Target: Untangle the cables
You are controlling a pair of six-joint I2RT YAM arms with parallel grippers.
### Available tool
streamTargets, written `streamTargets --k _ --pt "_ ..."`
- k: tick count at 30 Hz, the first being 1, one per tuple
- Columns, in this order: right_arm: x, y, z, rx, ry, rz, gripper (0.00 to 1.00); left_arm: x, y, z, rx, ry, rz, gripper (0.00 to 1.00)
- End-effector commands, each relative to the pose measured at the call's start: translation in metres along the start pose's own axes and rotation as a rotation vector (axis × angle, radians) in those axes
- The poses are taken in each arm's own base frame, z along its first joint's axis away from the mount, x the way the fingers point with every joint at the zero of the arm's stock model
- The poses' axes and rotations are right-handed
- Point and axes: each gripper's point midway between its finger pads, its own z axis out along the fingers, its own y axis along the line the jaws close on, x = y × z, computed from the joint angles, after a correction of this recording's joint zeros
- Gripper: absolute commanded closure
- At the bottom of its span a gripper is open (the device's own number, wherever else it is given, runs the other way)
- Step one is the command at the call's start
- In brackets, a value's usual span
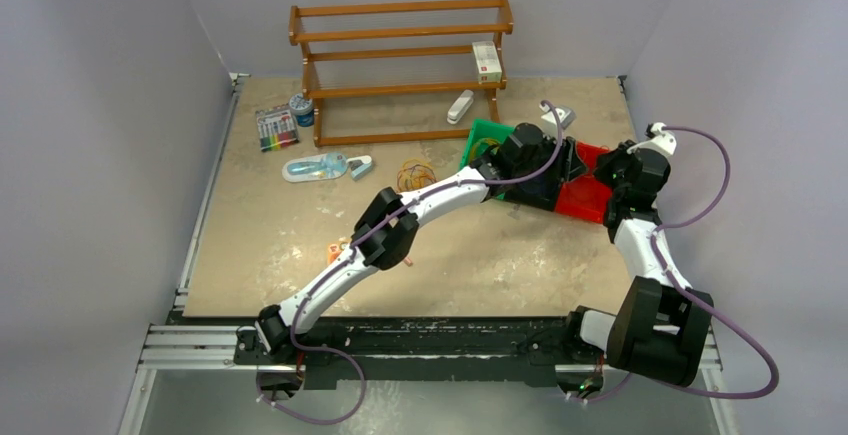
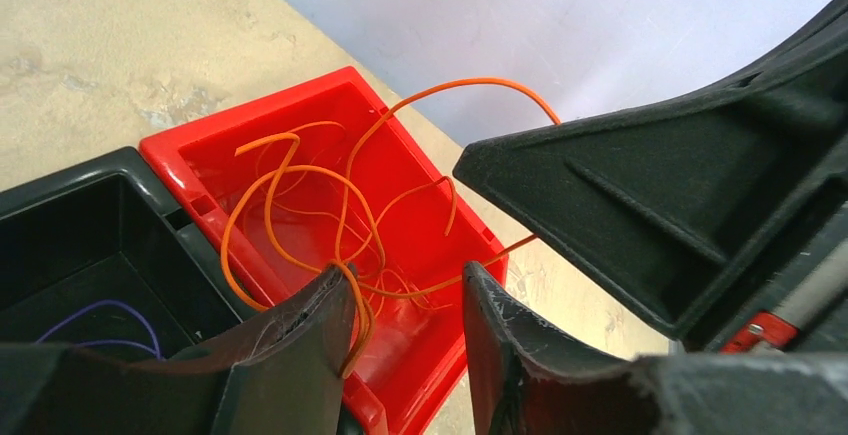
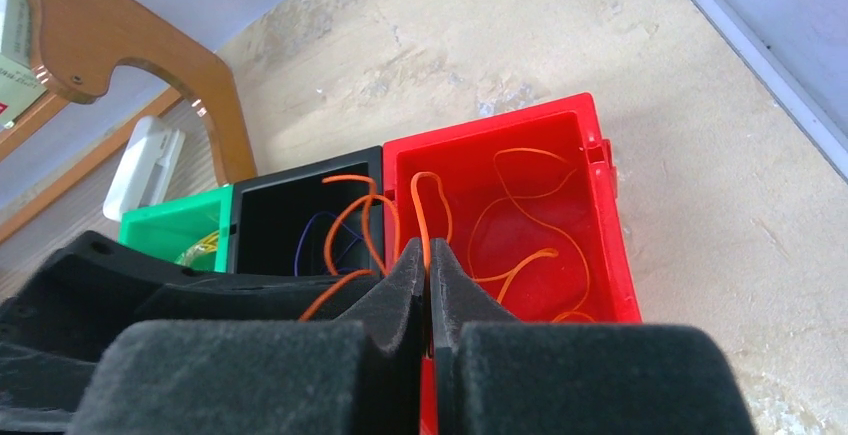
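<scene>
From above, a loose yellow-and-orange tangle [image 1: 415, 174] lies on the surface [image 1: 280, 245] before the wooden rack [image 1: 400, 55], and both my arms reach over the red bin [image 1: 590, 202].

At my left wrist, my left hand [image 2: 410, 290] is spread over that bin, with an orange cable [image 2: 480, 80] draped against one finger. A blue cable [image 2: 100, 303] lies in the black bin [image 2: 70, 173].

At my right wrist, my right hand [image 3: 428, 267] is pressed together, pinching the orange cable.

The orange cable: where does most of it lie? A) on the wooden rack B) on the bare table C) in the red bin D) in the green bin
C: the orange cable loops inside the red bin, with one strand pinched in the shut right gripper.
</scene>
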Motion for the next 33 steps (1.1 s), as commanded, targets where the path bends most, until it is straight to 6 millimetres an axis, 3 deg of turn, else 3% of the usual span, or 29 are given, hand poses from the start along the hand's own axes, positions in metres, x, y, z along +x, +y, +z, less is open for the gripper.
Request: streamTargets --k 1,10,22,33 --pt "-0.022 -0.004 -0.001 0.028 -0.077 -0.023 1.0 -0.107 -0.045 -0.035 0.06 -0.154 0.068 0.57" --pt "-0.012 -0.024 0.005 0.112 -0.067 -0.018 1.0 -0.167 -0.041 -0.086 0.011 -0.224 0.083 0.53" --pt "-0.003 -0.031 0.014 0.128 -0.051 -0.007 1.0 -0.174 -0.033 -0.107 -0.025 -0.208 0.079 0.51" --pt "-0.026 -0.052 0.009 0.215 -0.135 0.042 1.0 -0.176 -0.012 -0.13 -0.129 -0.21 0.086 0.51"
